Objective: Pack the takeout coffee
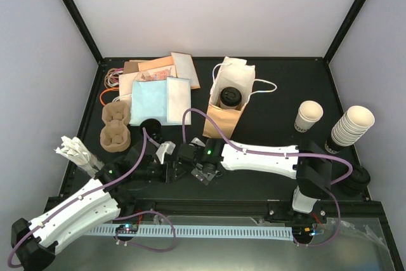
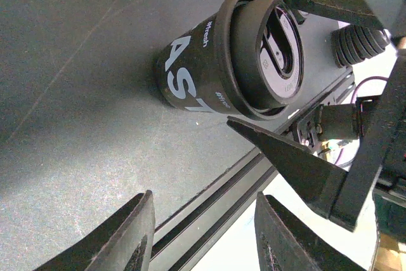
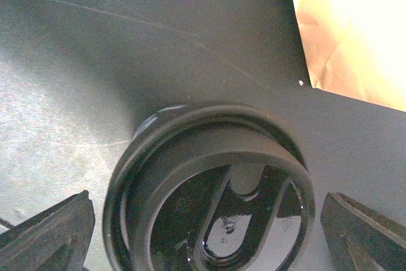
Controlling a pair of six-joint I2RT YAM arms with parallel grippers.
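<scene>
1. The takeout coffee (image 2: 190, 71) stands upright on the surface (image 1: 266, 131) near the front rail, between the two arms, with its black lid seated. In the left wrist view its side reads dark with pale lettering. It is not in any bag.
2. The right gripper (image 3: 206, 196) hangs straight over the lid with its jaws spread. One finger sits on either side of the rim with a gap at each, so it is released and grasps nothing. Judgement: this pose suits a grasp from above.
3. The left gripper (image 2: 204, 220) sits low and points at the cup. Its jaws are parted with nothing between them. It is probably placed to steady the cup.
4. The paper bag (image 1: 219, 122) stands just beyond the arms with its mouth up, which allows loading from above. It holds one lidded cup (image 1: 229, 96). Whether there is room beside that cup cannot be told.
5. The pulp carrier (image 1: 116, 125) has both wells empty.
6. A lidless white cup (image 1: 309, 117) and the stacked cups (image 1: 351, 126) stand well apart at the right.
</scene>
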